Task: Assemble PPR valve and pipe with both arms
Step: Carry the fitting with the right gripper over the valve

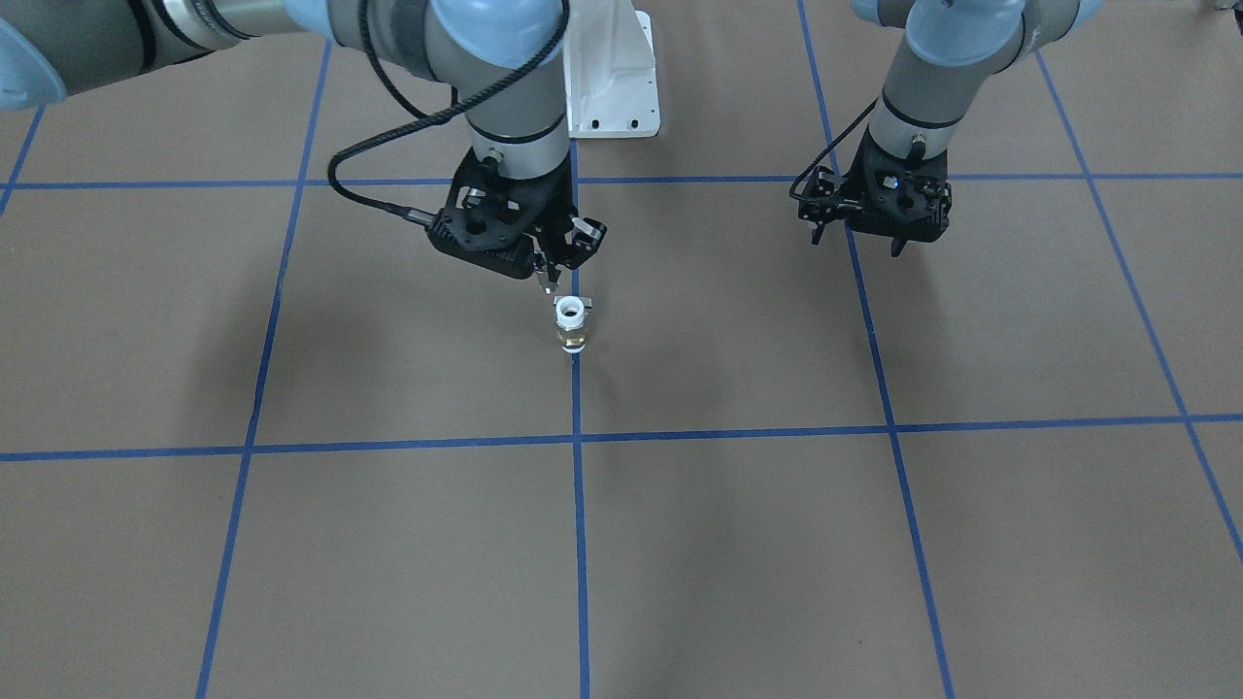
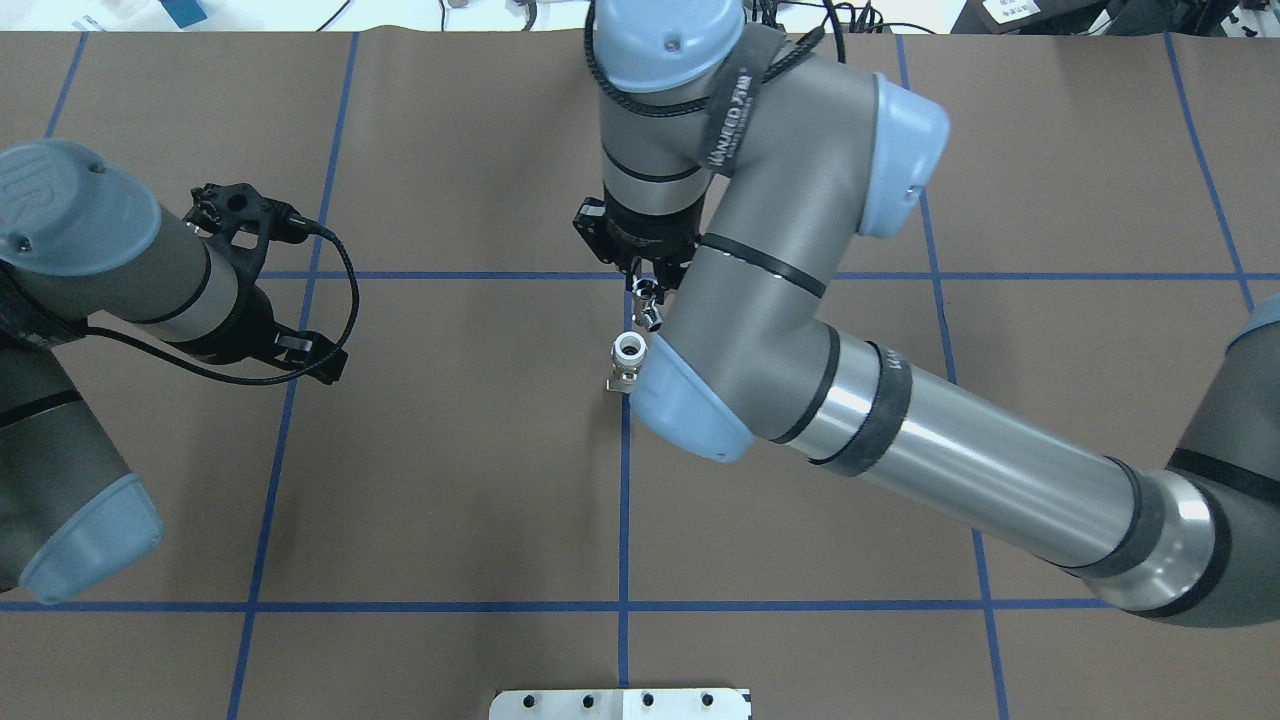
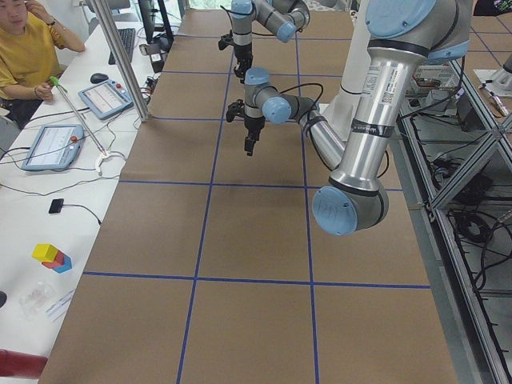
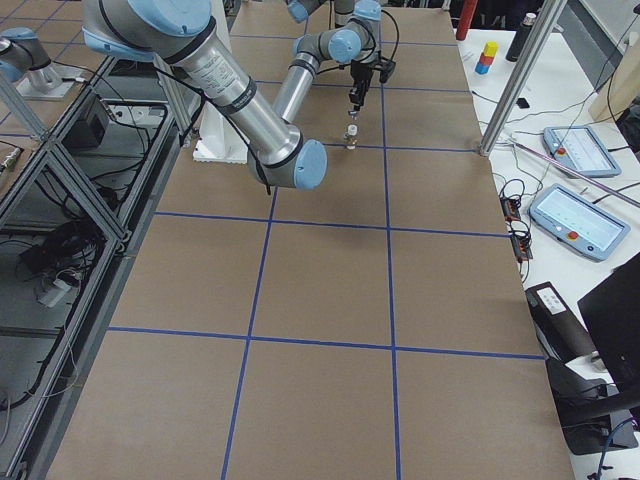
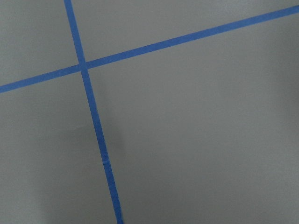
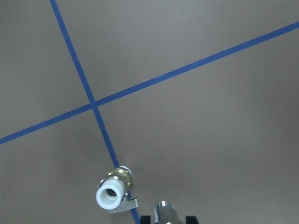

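Observation:
The PPR valve stands upright on a blue tape line, white open end up, brass middle below. It also shows in the overhead view and the right wrist view. My right gripper is shut on the small silver pipe, holding it upright just above and beside the valve, apart from it. The pipe shows at the bottom of the right wrist view and in the overhead view. My left gripper hangs open and empty above the table, far from the valve.
A white mounting bracket sits at the robot's base. Blue tape lines grid the brown table. The right arm's elbow overhangs the valve's side in the overhead view. An operator sits at a side desk.

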`<action>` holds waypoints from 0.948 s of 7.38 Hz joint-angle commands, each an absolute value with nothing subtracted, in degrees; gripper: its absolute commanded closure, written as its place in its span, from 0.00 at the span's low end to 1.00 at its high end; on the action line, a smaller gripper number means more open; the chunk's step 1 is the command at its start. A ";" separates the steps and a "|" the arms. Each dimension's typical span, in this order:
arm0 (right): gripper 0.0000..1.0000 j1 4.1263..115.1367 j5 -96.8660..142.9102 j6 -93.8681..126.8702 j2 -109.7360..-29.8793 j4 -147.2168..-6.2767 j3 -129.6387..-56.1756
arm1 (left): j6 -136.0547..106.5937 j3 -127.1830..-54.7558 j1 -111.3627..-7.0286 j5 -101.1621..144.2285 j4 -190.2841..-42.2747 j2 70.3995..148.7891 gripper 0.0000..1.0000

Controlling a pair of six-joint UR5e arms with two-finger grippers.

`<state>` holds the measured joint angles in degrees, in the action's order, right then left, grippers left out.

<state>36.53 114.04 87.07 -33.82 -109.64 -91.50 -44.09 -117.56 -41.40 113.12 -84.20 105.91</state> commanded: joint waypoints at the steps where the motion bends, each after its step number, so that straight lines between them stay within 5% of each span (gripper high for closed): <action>1: 1.00 34.81 112.42 87.98 -30.93 -109.16 -86.66 | -44.21 -117.51 -41.40 113.12 -84.20 105.91 0.00; 7: 1.00 33.14 109.86 88.41 -33.74 -106.45 -86.84 | -44.30 -117.42 -41.40 113.03 -84.20 105.91 0.00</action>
<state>33.77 110.29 88.08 -33.00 -108.06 -86.91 -44.30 -117.41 -41.40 113.03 -84.20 105.91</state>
